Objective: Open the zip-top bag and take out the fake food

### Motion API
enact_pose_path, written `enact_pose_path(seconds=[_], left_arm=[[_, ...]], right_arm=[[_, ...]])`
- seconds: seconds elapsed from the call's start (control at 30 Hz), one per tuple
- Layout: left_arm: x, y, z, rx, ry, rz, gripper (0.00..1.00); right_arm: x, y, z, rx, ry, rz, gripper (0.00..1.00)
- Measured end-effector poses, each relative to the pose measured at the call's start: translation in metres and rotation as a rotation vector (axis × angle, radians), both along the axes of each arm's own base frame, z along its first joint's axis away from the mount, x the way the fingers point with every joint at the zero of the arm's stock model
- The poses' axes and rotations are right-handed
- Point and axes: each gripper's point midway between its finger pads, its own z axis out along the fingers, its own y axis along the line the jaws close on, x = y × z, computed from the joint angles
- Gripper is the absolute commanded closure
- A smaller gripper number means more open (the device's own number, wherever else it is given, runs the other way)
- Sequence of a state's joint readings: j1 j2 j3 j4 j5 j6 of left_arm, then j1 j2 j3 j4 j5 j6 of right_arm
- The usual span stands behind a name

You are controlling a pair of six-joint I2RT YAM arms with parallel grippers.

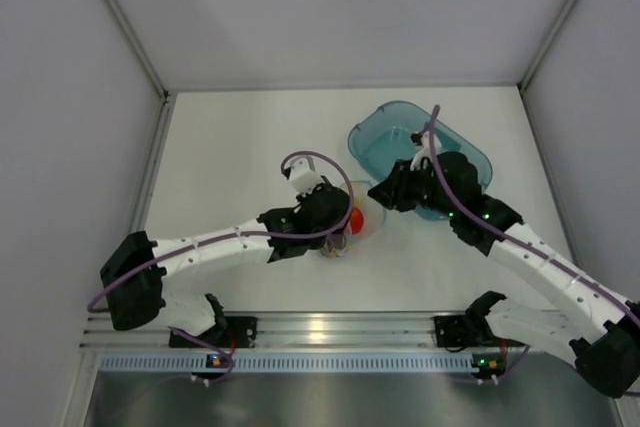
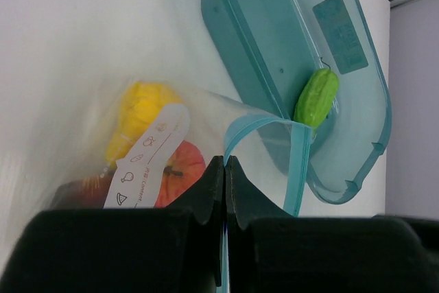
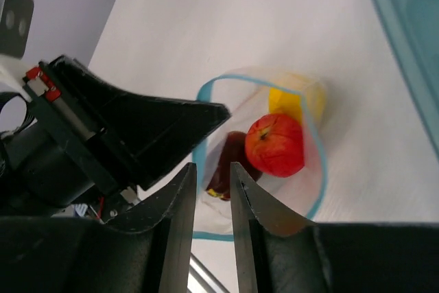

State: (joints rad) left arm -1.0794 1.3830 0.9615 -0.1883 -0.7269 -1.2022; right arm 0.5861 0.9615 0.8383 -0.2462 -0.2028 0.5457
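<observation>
Basically the zip-top bag [image 2: 206, 114] sits on the counter [image 3: 240, 25] just beside the teal tray [image 2: 274, 39], its mouth gaping and the blue zip strip [image 2: 296, 162] forming a loop. Left pincer [image 2: 225, 169] is pressed together on that strip, holding the rim up. Right pincer [image 3: 211, 193] hovers over the opening, jaws narrowly parted with nothing between them. Fake food [image 1: 357, 219] in the bag: red piece [image 3: 274, 145] on top, yellow piece [image 3: 287, 103] behind it, maroon piece [image 3: 225, 162] lower and nearest the right fingers. Green piece [image 2: 317, 97] lies in the tray. The film looks thin, crinkly and floppy, and likely shifts if bumped. The pieces look light, hard and smooth, so probably slippery. Best hold seems across the red piece's middle, coming straight in through the mouth.
</observation>
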Motion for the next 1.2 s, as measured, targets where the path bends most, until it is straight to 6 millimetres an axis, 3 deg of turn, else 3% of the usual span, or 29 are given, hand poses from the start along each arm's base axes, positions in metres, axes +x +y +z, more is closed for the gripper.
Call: enact_pose_path(seconds=[0.1,0.17,0.47,0.83,1.2], left_arm=[[0.000,-0.005,-0.011,-0.007,0.026,0.007,1.00],[0.000,-0.008,-0.017,-0.013,0.045,0.007,1.00],[-0.002,-0.013,-0.021,-0.041,0.072,0.004,1.00],[-0.008,-0.013,-0.016,-0.067,0.074,-0.027,1.00],[-0.011,-0.008,-0.029,-0.103,0.099,-0.069,1.00]], right_arm=[[-0.014,0.026,-0.022,-0.065,0.032,0.059,0.79],[-0.015,0.033,-0.038,-0.121,0.040,0.052,0.82],[-0.007,0.030,-0.100,-0.270,0.063,-0.018,0.82],[0.016,0.050,-0.120,-0.251,-0.003,-0.024,0.85],[0.014,0.059,-0.137,-0.247,-0.069,0.043,0.85]])
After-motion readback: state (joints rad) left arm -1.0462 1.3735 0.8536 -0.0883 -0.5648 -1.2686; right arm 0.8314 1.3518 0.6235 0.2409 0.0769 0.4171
